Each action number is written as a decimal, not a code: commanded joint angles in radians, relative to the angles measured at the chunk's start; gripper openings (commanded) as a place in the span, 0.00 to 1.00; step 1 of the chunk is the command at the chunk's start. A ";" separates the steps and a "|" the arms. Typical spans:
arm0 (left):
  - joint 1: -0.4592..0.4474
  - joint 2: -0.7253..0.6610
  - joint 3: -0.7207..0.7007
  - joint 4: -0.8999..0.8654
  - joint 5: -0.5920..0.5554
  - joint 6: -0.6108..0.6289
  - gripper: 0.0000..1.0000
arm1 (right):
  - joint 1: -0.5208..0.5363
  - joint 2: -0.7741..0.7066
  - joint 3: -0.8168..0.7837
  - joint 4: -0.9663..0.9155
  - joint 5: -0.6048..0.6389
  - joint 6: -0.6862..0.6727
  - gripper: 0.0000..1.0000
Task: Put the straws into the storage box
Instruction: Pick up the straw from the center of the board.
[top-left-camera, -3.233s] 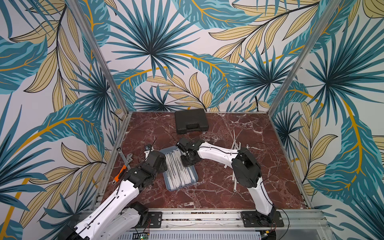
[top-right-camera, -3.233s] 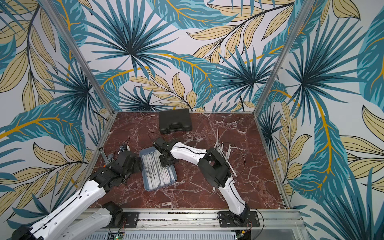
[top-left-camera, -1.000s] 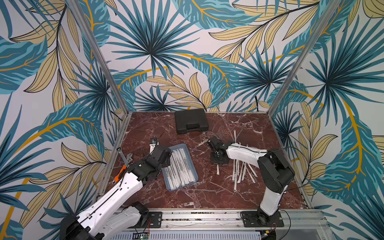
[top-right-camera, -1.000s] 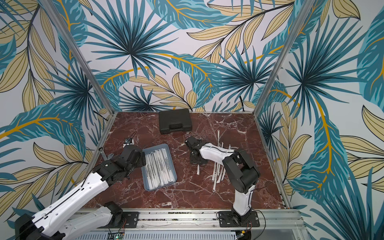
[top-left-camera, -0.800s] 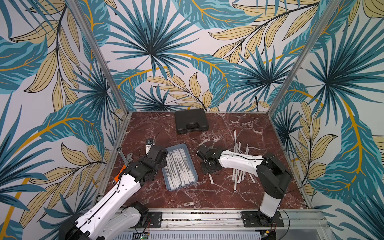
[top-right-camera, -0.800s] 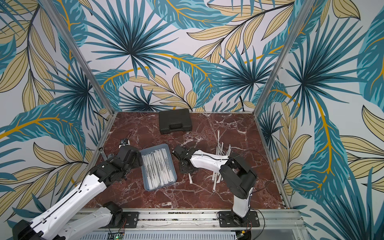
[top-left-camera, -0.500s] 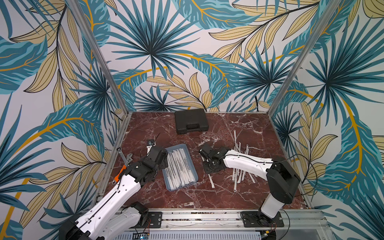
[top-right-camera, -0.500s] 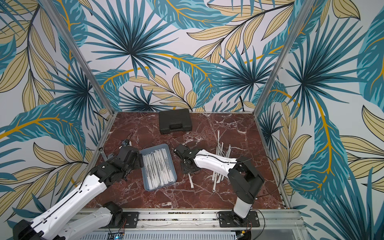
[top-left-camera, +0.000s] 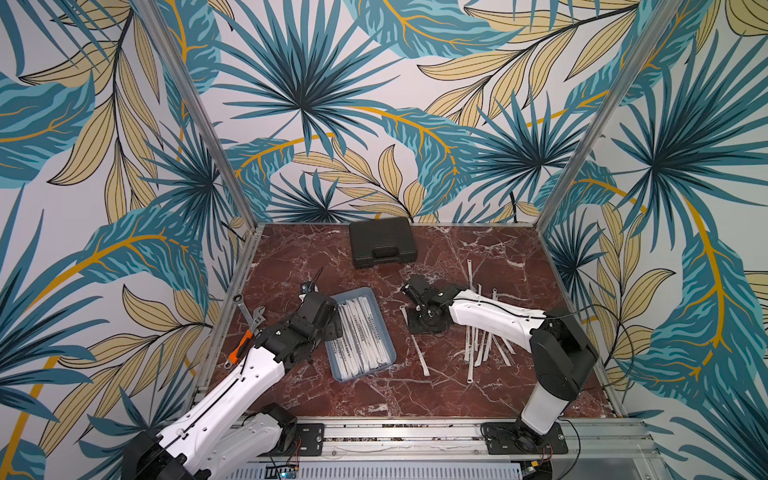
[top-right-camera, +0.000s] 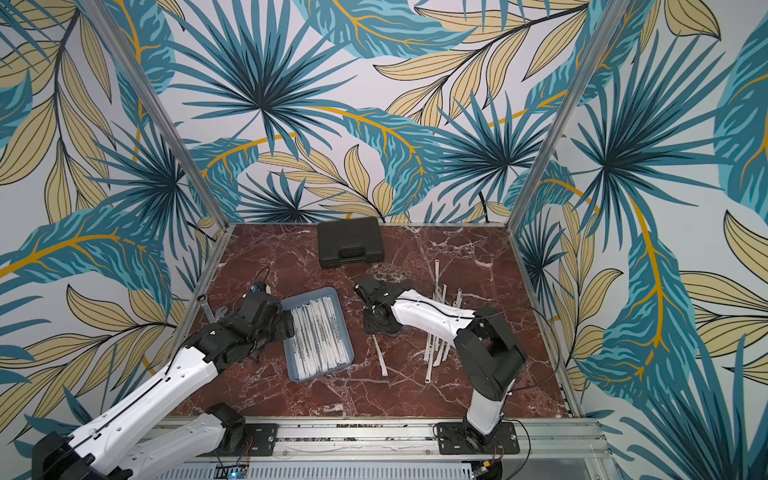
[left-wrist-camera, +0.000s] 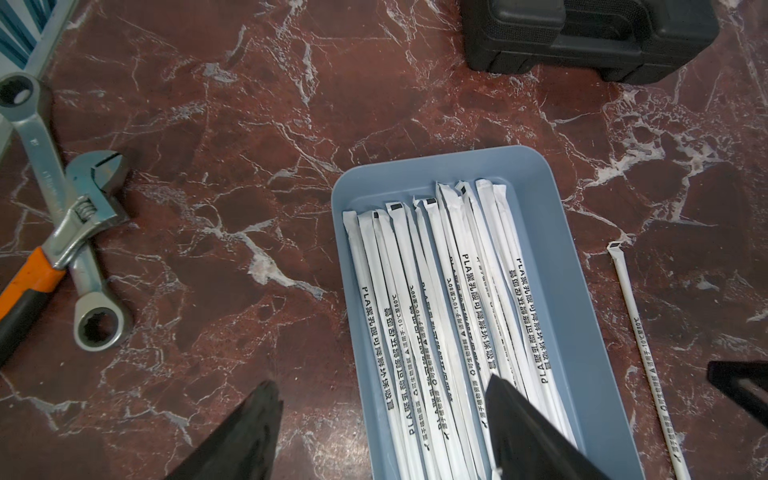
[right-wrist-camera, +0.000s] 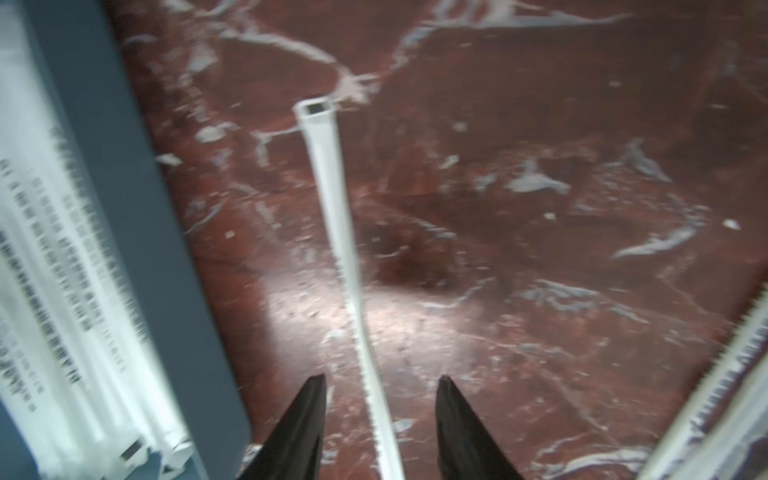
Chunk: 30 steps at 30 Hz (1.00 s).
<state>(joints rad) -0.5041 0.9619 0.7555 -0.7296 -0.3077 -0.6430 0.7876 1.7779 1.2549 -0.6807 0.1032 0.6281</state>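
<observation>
Nearest the rail, a lone straw (top-left-camera: 419, 353) lies flat on the red marble table (top-left-camera: 415, 395), just beside the storage box (left-wrist-camera: 557, 257) but outside it. The right gripper (right-wrist-camera: 381, 377) hangs low over it, jaws apart, one finger on either side of the wrapper and closed on nothing. That wrist view is blurred, but the gap is plain.

Across the box, the left gripper (left-wrist-camera: 381, 381) also stands parted and empty, astride the long side wall. One finger is over the packed straws (left-wrist-camera: 436, 291), the other over bare marble. Roughly a dozen wrapped straws lie lengthwise in the box, close to parallel. Two wrenches (left-wrist-camera: 79, 216) rest at the table's left edge.

Beyond the right arm a loose heap (top-left-camera: 484, 347) of further straws fans out, overlapping, well apart from the box. At the far wall sits a closed black case (top-left-camera: 382, 243).

Each straw looks feather-light and thin, its paper sleeve likely slick on polished stone and easy to crease. Lying flat, it leaves almost nothing to catch, so the fingertips would probably have to reach the surface itself. The sound place to pinch appears to be near the middle, gently, so both ends balance and the straw goes in along the box's length. Held near an end, it could sag or swing.
</observation>
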 joint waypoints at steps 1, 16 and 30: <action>0.000 -0.019 -0.035 0.013 -0.019 -0.009 0.82 | 0.010 0.050 -0.009 -0.056 0.023 -0.047 0.43; 0.000 -0.018 -0.024 -0.004 -0.025 0.001 0.82 | 0.010 0.187 0.025 -0.027 0.053 -0.091 0.17; 0.176 -0.168 0.079 -0.179 -0.152 0.049 0.83 | 0.187 0.094 0.321 -0.134 0.017 -0.001 0.07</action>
<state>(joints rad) -0.3595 0.8204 0.7750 -0.8516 -0.4305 -0.5957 0.9318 1.8538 1.5219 -0.7944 0.1513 0.5690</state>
